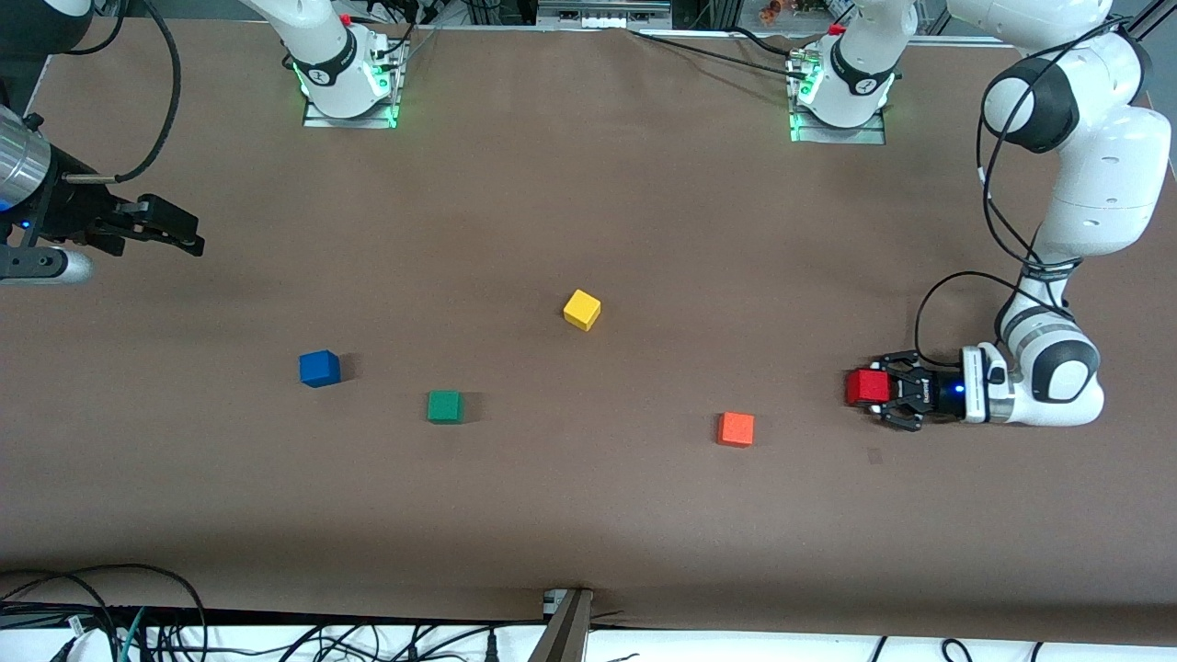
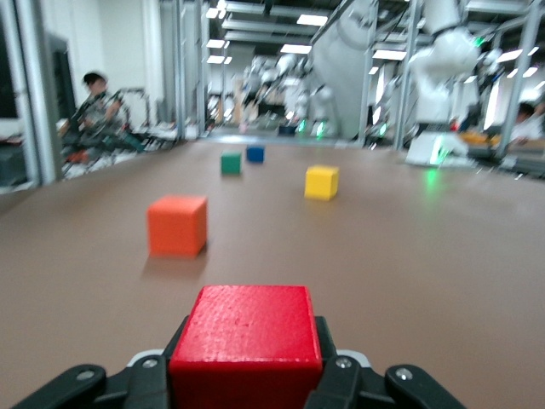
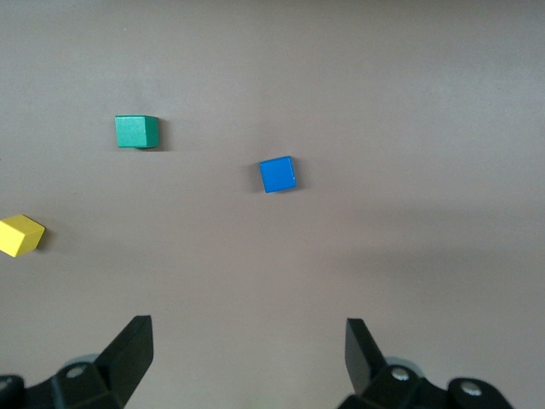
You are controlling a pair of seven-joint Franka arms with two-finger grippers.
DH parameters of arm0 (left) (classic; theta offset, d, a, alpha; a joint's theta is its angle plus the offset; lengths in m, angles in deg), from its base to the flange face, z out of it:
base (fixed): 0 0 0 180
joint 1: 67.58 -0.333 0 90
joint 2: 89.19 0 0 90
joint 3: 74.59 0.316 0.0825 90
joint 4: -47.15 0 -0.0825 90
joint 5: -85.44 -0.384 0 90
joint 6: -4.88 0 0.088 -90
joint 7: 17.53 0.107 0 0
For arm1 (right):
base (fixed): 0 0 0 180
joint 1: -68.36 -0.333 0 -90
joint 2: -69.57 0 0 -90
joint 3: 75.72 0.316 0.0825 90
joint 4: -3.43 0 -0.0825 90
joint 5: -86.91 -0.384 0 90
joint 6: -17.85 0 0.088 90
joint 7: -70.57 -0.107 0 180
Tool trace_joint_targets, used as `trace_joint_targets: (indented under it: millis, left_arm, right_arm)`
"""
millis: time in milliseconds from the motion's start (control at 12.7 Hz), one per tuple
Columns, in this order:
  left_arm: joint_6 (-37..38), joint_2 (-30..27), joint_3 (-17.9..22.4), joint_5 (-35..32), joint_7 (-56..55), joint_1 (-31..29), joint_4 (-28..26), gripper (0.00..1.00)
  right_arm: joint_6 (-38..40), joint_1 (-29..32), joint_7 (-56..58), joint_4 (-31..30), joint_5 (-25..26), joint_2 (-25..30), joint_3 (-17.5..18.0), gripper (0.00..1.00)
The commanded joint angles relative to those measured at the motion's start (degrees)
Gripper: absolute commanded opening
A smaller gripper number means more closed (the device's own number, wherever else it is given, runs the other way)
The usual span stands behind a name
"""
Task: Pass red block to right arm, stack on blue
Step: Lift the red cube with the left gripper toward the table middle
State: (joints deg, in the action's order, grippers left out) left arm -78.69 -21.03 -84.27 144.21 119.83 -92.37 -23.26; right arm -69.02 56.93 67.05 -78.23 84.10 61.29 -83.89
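The red block [image 1: 865, 386] is a small bright red cube held between the fingers of my left gripper [image 1: 875, 390], low over the table at the left arm's end. In the left wrist view the red block [image 2: 247, 336] fills the space between the jaws of the left gripper [image 2: 247, 379]. The blue cube [image 1: 319, 368] sits on the table toward the right arm's end; it also shows in the right wrist view [image 3: 277, 174]. My right gripper [image 1: 187, 237] is open and empty, in the air over that end; its jaws [image 3: 247, 332] stand wide apart.
An orange cube [image 1: 736, 428] lies beside the left gripper, toward the table's middle. A green cube [image 1: 444, 406] lies beside the blue one, a yellow cube [image 1: 581, 309] near the middle. Cables lie along the table edge nearest the front camera.
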Motion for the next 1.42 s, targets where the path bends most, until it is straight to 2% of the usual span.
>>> trace_joint_targets:
  millis: [0,236,629,944,1337]
  left_arm:
    - [5.14,-1.88,-3.75,1.79,-6.45,1.07,0.01,0.00]
    - [5.96,-2.68,-12.45,3.71,-13.07,0.36,-0.17,0.00]
    - [-0.97,-8.47,-17.90,8.46,-24.83,3.00,-1.75,0.00]
    - [-14.49,-14.71,-25.72,8.65,-32.31,3.09,-6.05,0.00]
    - [-31.79,-15.33,-37.84,10.05,-41.10,3.09,-7.11,0.00]
  right_arm:
    - [0.21,0.27,-0.26,0.80,-0.98,-0.17,0.09,1.00]
    - [0.21,0.27,-0.27,0.80,-0.98,-0.34,0.09,1.00]
    - [0.21,0.19,-0.09,0.80,-0.98,-0.43,0.09,1.00]
    - [0.04,-0.25,-0.97,0.80,-0.89,-1.65,0.17,1.00]
    - [-1.64,-1.92,-0.88,0.62,-2.29,-3.59,0.35,1.00]
